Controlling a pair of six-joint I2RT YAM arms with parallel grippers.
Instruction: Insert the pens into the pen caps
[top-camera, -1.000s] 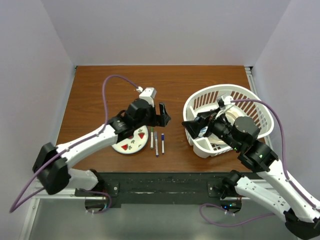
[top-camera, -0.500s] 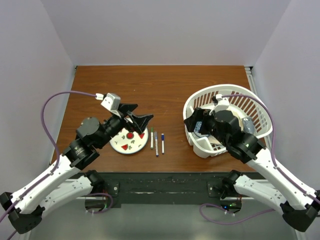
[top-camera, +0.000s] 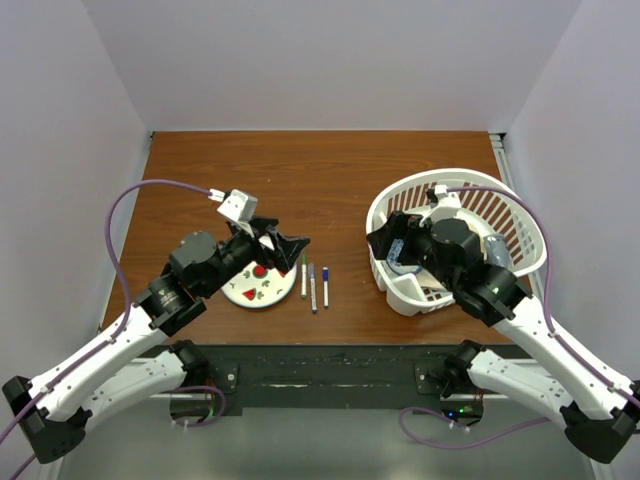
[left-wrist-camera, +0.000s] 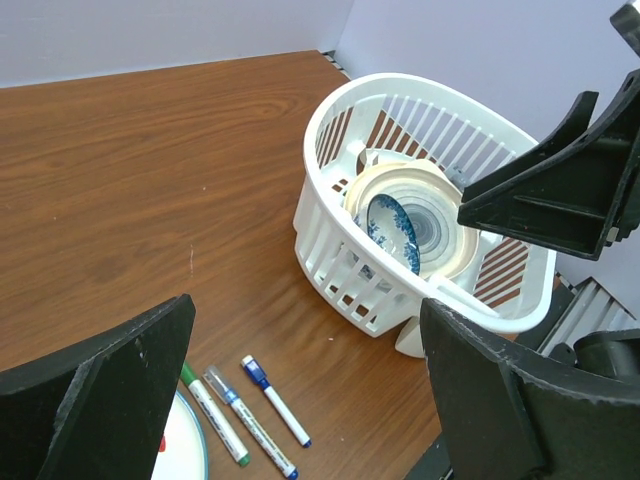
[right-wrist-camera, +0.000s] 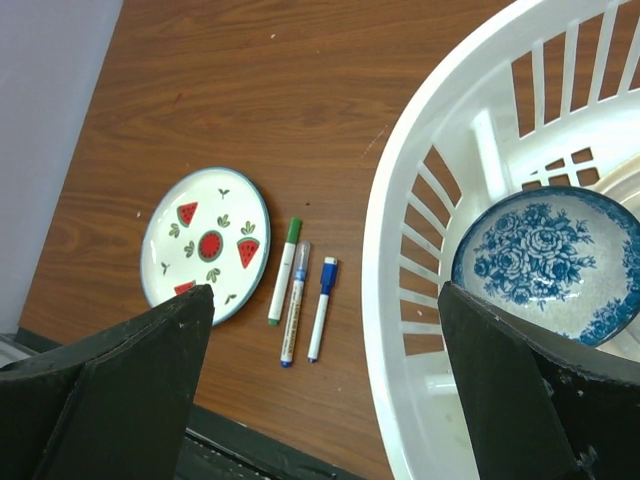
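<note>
Three pens lie side by side on the table between the plate and the basket. The green-capped pen (top-camera: 304, 276) (right-wrist-camera: 283, 271) (left-wrist-camera: 215, 418) is nearest the plate. Beside it are a clear-capped pen (top-camera: 312, 288) (right-wrist-camera: 294, 303) (left-wrist-camera: 250, 423) and a blue-capped pen (top-camera: 326, 285) (right-wrist-camera: 321, 309) (left-wrist-camera: 275, 400). Each has a cap on one end. My left gripper (top-camera: 281, 245) (left-wrist-camera: 308, 325) hangs open above the plate's far edge, empty and well clear of the pens. My right gripper (top-camera: 386, 243) (right-wrist-camera: 325, 300) is open and empty above the basket's left rim.
A round white plate (top-camera: 255, 290) (right-wrist-camera: 200, 215) with red watermelon marks sits left of the pens. A white slatted basket (top-camera: 510, 215) (left-wrist-camera: 340, 270) (right-wrist-camera: 400, 330) at the right holds a blue floral bowl (right-wrist-camera: 545, 260) and a cream ring (left-wrist-camera: 440, 215).
The left arm has drawn back and lifted from over the pens, its jaws widening a little. The right gripper has lowered a little over the basket rim.
</note>
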